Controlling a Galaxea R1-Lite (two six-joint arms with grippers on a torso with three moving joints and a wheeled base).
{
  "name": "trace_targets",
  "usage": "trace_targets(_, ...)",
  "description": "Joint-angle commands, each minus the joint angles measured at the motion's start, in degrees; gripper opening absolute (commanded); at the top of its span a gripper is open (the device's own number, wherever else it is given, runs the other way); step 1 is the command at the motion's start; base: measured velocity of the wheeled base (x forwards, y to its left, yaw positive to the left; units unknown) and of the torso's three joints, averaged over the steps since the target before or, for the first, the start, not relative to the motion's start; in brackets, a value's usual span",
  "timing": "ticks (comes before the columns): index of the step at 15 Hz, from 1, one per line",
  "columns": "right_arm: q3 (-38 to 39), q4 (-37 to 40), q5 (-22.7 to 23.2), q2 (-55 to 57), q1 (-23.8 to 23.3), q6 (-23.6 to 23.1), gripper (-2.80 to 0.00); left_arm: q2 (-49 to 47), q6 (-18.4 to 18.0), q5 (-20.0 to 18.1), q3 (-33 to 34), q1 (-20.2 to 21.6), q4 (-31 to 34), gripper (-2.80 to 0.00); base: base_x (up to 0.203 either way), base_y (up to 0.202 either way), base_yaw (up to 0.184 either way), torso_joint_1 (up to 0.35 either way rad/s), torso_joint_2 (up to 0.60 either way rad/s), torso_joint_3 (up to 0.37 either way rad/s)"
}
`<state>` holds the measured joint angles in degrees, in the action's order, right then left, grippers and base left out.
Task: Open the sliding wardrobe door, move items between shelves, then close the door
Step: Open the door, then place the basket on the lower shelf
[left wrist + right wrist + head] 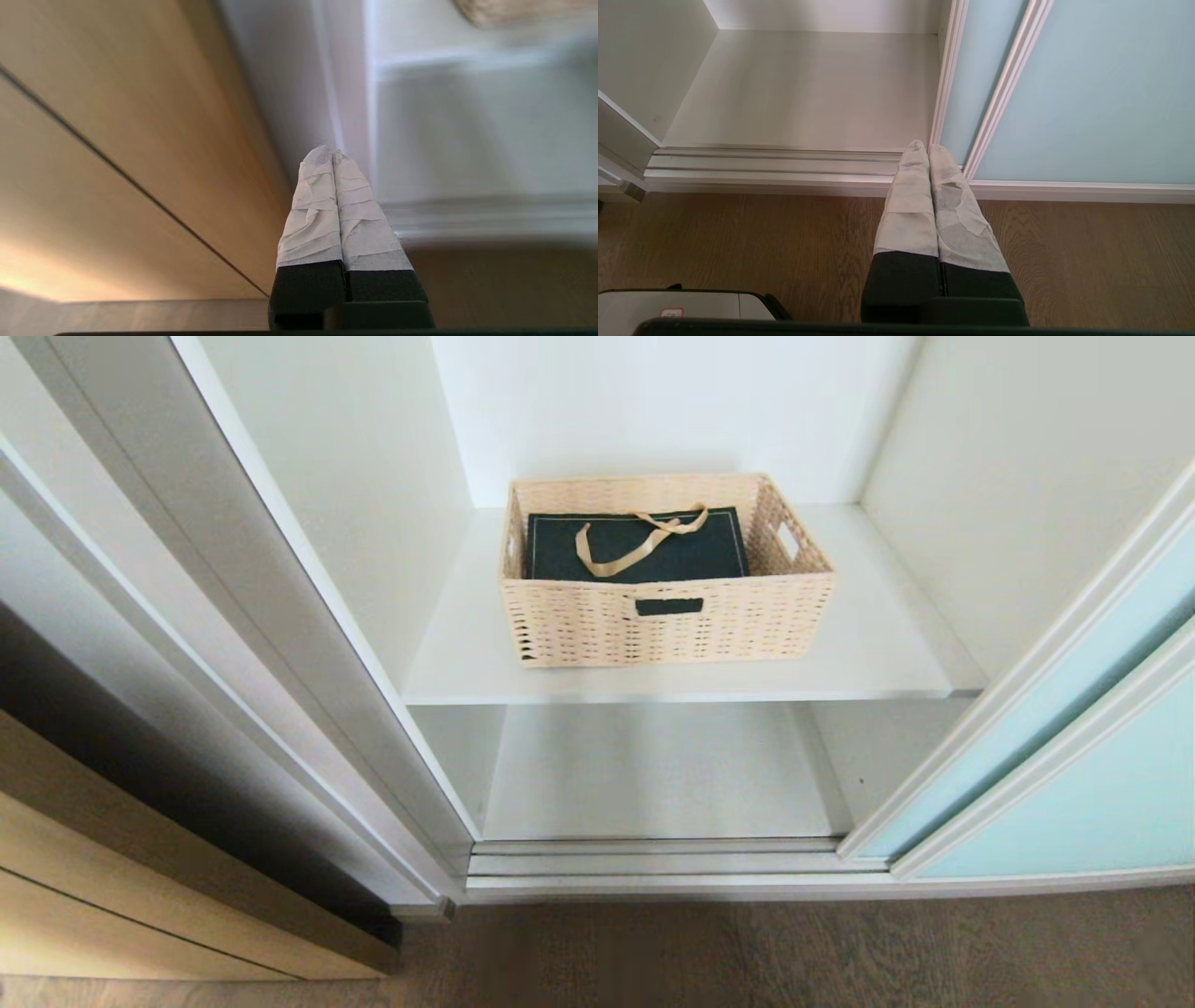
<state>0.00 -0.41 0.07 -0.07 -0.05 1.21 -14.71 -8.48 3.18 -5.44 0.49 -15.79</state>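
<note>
Evidently the sliding wardrobe door [1074,756] stands pushed aside at four o'clock in the head view, and the wicker basket [667,607] with the green gift bag [639,546] inside rests on the upper shelf [878,644] at twelve o'clock; the lower shelf [653,775] lies bare. Closing remains. The left gripper [332,156] and right gripper [923,148] are pressed together, empty. Neither arm shows in the head view, and the left wrist view is smeared.

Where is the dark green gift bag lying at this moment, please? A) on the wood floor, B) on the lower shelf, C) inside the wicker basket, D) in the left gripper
C: the gift bag lies flat inside the wicker basket on the upper shelf.
</note>
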Motion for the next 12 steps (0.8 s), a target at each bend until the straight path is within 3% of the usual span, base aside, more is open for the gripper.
trace_targets(1,0.1,0.0,0.0,0.1,0.0,0.0,-2.8,7.7,-0.6,-1.6,4.3,-0.1,0.7,-2.8,0.0,0.0,0.0,0.0,0.0,0.0)
trace_targets(4,0.1,0.0,0.0,0.0,0.0,0.0,-2.8,14.6,-0.6,-2.5,5.3,-0.3,11.4,-2.8,0.0,0.0,0.0,0.0,0.0,0.0)
trace_targets(7,0.1,0.0,0.0,0.0,0.0,0.0,-2.8,14.6,2.4,-5.2,5.4,-0.4,16.4,-2.8,0.0,0.0,0.0,0.0,0.0,0.0)
trace_targets(12,0.1,0.0,0.0,0.0,0.0,0.0,-2.8,14.6,1.5,-5.5,5.4,-0.3,16.3,-2.8,0.0,0.0,0.0,0.0,0.0,0.0)
